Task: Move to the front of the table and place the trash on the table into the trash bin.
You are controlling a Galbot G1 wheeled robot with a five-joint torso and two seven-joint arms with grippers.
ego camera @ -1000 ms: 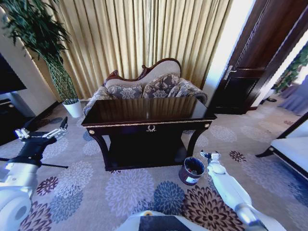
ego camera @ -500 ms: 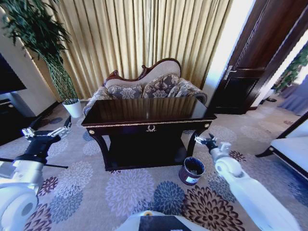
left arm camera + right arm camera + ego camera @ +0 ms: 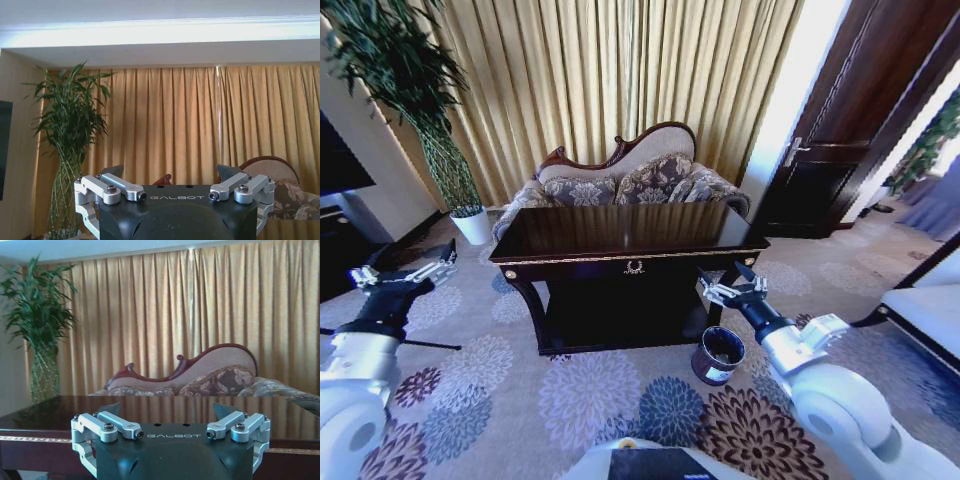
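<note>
Head view: right gripper, jaws spread and empty, hangs beside the worktop front, above the trash bin; left gripper, jaws spread, waits well left.

"GALBOT" on L gripper & R gripper housings

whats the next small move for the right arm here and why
Probably draw the right gripper back to a rest pose. It hangs open and empty by the table's front right corner, above the trash bin. The tabletop looks bare in the head view and right wrist view, and something seems to lie in the bin, though what is unclear. The left gripper waits open off the table's left.
</note>
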